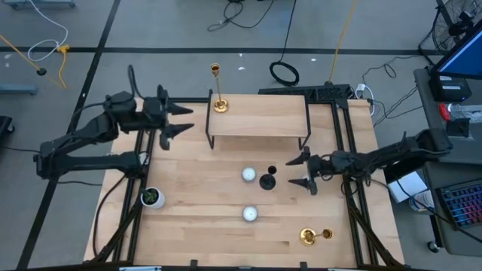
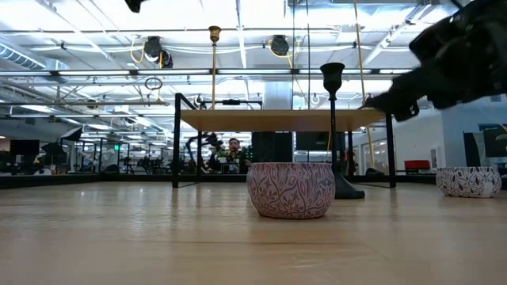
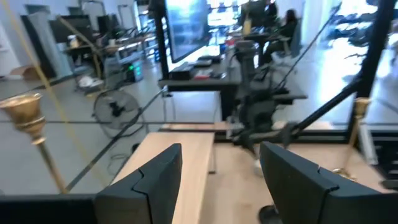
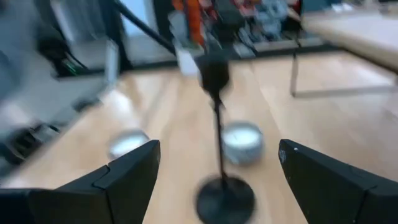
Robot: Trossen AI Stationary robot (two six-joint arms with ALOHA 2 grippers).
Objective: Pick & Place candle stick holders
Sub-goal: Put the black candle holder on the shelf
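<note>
the landmark here is the small raised shelf (image 1: 258,117) standing at the back middle of the table (image 1: 196,226).

well to the left of the shelf, off its left end and above the table's left edge, the left pincer (image 1: 181,120) hangs with its two fingers partly open and nothing between them; it touches nothing. nearer the front on that side, by the table's left edge, sits a little white pot with a green plant (image 1: 153,198).

on the shelf's left end stands a tall gold candle stick holder (image 1: 218,90), upright, its round base on the shelf top and apart from the left pincer.

in front of the shelf, on open table, a white candle (image 1: 248,175) lies just beside the short black candle stick holder (image 1: 267,179), which stands upright. a second white candle (image 1: 250,214) sits farther toward the front edge, with clear board around it.

just to the right of the black holder, in front of the shelf's right end, the right pincer (image 1: 304,170) is opened wide, its fingers either side of a gap that faces the black holder without touching it. in the right wrist view the black holder (image 4: 219,124) stands ahead between the spread fingers (image 4: 124,174), unheld.

toward the front right corner, far from the shelf, a second gold candle stick holder (image 1: 314,236) stands upright near the table's front edge.

no brand or writing can be read on anything.
</note>
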